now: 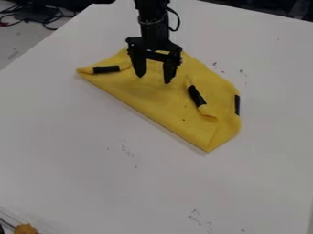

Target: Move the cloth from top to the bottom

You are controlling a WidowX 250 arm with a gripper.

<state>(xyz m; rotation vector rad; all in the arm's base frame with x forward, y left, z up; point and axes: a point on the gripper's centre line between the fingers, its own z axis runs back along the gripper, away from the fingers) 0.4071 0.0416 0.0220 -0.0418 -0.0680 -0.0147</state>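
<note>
One cloth (153, 100) lies on one white desk (73, 151), in the upper middle of the camera view. It is yellow, soft and matte, folded into a rough wedge with one long straight edge facing the lower left and a pointed lower corner. Three black strips show on it: one (106, 69) on the rolled left corner, one (196, 96) around a narrow curled flap, one (237, 105) along the right edge. One gripper (154, 80) hangs over the cloth's upper part, released, its two tapered black fingers (140, 66) spread apart with nothing clasped between them. The desk is smooth, with several small dark scuffs. Thin looped cables (45, 20) lie at the upper left; one orange-brown lump (25, 229) sits at the lower left.
</note>
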